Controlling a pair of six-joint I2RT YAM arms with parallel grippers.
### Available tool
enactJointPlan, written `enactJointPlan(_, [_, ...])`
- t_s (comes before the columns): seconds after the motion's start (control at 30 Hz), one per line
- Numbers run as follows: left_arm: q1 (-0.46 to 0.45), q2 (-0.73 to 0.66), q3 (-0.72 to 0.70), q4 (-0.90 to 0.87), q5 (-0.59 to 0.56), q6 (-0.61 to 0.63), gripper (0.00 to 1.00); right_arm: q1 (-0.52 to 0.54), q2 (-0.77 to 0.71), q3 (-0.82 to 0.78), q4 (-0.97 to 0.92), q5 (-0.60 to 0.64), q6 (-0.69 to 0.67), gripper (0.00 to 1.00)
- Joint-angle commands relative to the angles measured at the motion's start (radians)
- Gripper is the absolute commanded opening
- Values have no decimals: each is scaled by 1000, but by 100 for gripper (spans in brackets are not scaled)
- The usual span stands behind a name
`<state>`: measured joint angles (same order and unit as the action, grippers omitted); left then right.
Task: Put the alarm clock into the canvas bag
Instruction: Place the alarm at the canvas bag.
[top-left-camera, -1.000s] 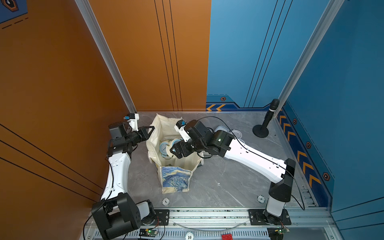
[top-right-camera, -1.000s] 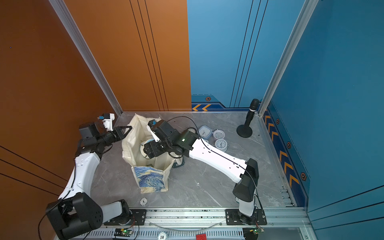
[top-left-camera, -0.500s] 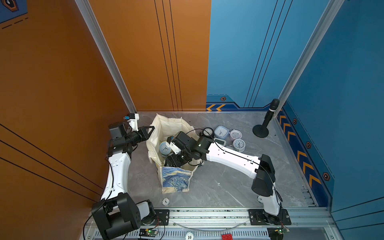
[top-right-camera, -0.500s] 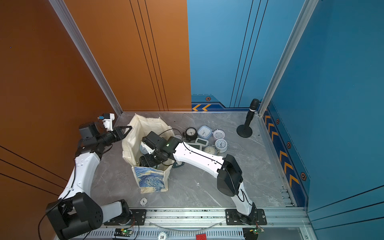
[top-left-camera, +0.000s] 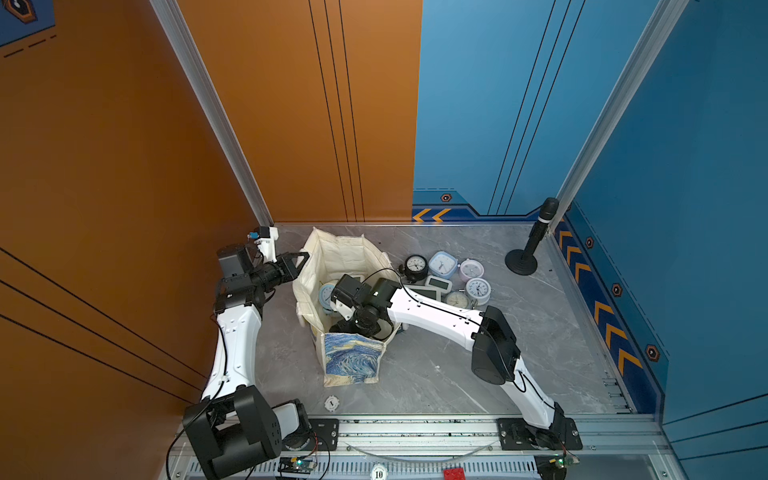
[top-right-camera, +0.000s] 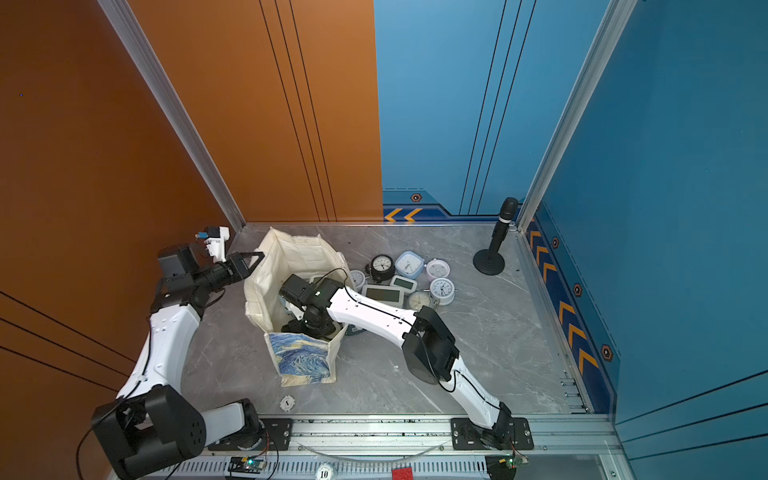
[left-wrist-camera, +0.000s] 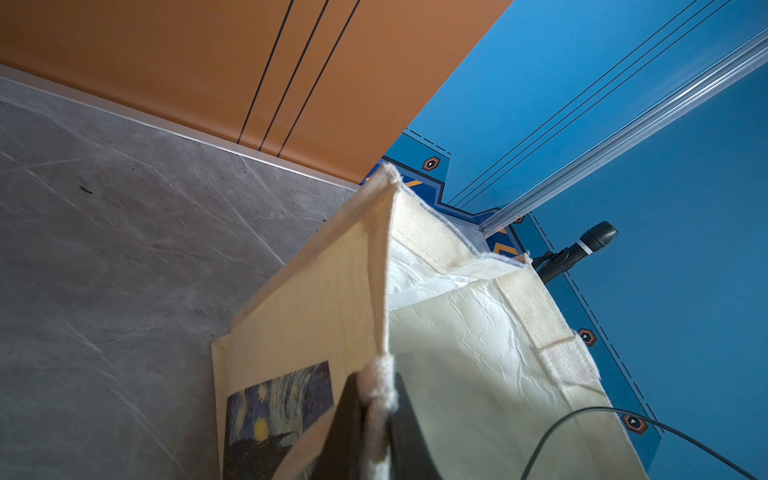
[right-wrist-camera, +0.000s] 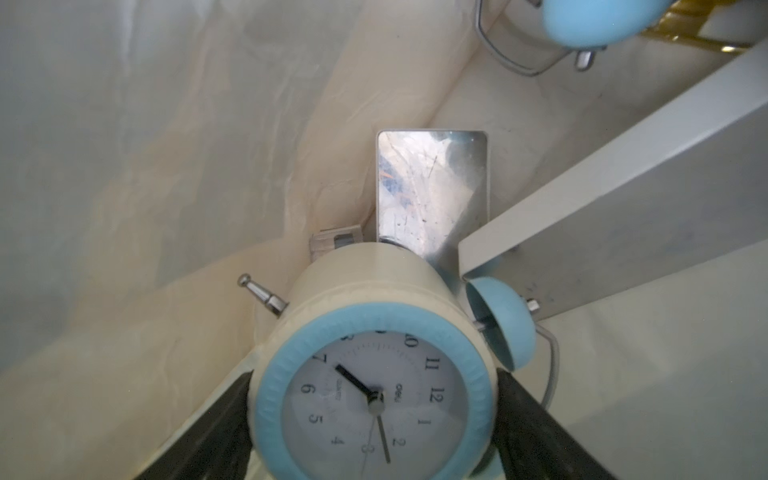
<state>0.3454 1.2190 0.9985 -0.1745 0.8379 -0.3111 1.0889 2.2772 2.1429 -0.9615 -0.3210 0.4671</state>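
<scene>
1. Right gripper (right-wrist-camera: 376, 432): jaws set wide, black fingers (right-wrist-camera: 216, 424) pressed on either side of the clock (right-wrist-camera: 374, 299), a cream drum with a pale-blue ring round the dial.
2. That clock is down inside the bag (right-wrist-camera: 166, 166), with cream lining all round it. Whether it touches the bottom, I cannot tell.
3. Just past it are a shiny metal plate (right-wrist-camera: 432, 187), a pale slab (right-wrist-camera: 623, 199) leaning across, and a second clock (right-wrist-camera: 590, 20) with a blue bell.
4. In both top views the right arm (top-left-camera: 432, 311) (top-right-camera: 365, 309) reaches over the rim, wrist in the mouth and gripper hidden.
5. Left gripper (left-wrist-camera: 376, 415) (top-left-camera: 297, 262): pinched tight on the bag's rim, on its left side.
6. The bag (top-left-camera: 353, 361) (top-right-camera: 299, 357) stands open on the table (top-left-camera: 457, 374), starry print facing the front rail.
7. Just right of it lies a pile of clocks (top-left-camera: 449, 278); a mic stand (top-left-camera: 532, 245) is in the far right corner.
</scene>
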Motion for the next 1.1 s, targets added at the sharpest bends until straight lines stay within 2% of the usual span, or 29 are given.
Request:
enactJointPlan(0.0, [-11,-1,-12,7,0,12,0,22,41,54,-96,63,-41,69])
enactJointPlan(0.23, [-11,-5,-11,8,1,12,0,37,90,97,-146,207,-81,79])
enactJointPlan(0.67, [-11,-6,-11,7,0,13,0,65,222,160,-234,216,-161,84])
enactJointPlan(0.83, [-13,-6,-11,7,1,13,0,66,180,191,-233,190,-166,91])
enactJointPlan(1.07, [-13,-6,-12,8,0,13,0,50,64,263,-233,243,-155,100])
